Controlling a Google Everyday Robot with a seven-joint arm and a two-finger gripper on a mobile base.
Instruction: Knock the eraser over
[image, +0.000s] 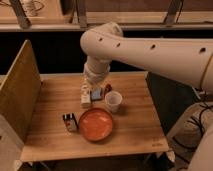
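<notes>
Gripper (96, 88) hangs well above the white-and-tan carton (86, 97) and the blue block (96, 93) (whether it is open or holding anything, I cannot tell). The eraser (70, 121) stands upright, nearer the camera and to the gripper's left, beside the orange plate (96, 125). I judge this the approach step; next, the gripper must travel to the eraser and push it sideways.

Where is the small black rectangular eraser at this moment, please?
In the camera view, the small black eraser sits toward the front left, just left of the round orange plate; the gripper hangs farther back, well above the white-and-tan carton.
</notes>
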